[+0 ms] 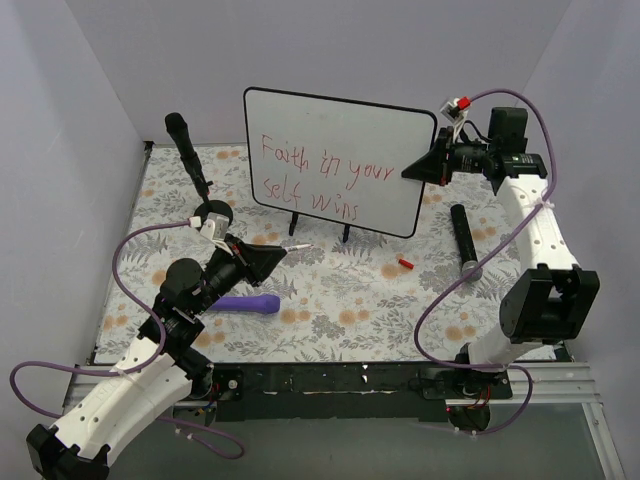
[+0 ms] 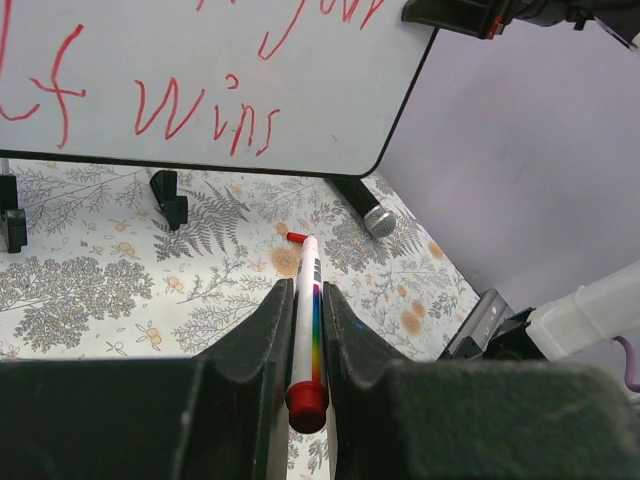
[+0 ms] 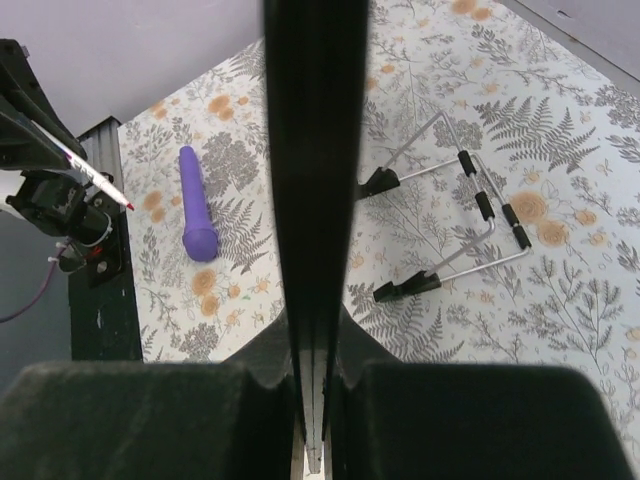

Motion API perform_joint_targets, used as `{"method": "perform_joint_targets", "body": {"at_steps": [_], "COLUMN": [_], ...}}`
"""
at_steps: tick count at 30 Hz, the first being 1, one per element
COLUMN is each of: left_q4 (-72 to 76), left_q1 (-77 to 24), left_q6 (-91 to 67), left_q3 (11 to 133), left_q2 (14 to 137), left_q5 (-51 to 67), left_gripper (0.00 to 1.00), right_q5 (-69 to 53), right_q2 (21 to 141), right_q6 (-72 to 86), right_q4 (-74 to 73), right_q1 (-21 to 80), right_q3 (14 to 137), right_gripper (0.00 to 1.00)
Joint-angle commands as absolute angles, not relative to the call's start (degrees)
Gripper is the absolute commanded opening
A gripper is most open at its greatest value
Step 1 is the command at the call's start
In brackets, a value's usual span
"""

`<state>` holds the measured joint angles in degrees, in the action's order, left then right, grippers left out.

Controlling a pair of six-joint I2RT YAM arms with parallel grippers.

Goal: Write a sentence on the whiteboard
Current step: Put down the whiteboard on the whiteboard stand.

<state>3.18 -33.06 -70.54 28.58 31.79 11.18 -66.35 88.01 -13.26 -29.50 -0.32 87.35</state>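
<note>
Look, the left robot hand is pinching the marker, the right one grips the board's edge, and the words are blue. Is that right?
Not quite. The sentence on the whiteboard is red, not blue, as the top view shows. The left gripper does pinch the marker, and the right gripper does grip the board's edge.

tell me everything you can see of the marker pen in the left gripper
The marker pen is a slim white barrel with a rainbow stripe and a red rear end. The left gripper is shut on its rear half; the front juts out, tip in the air, short of the whiteboard, above the floral tabletop.
</note>
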Motion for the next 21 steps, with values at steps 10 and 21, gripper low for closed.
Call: {"method": "perform_joint_targets", "body": {"at_steps": [10,21], "left_q4": [-1.39,-1.32], "left_q1": [-32.87,-32.87], "left_q6": [-69.87,-69.52], "left_q3": [30.23,30.24], "left_q2": [31.73,33.22], "left_q5": [7.73,7.47], "left_gripper": [0.0,0.0], "right_q5": [-74.79,-76.38], "right_q2": [106.15,114.87], "right_q6": [-5.8,-14.39], "right_q4": [-7.91,-15.63], "right_q1": [1.93,1.58], "right_q3": [96.85,99.84], "right_gripper": [0.01,0.01]}}
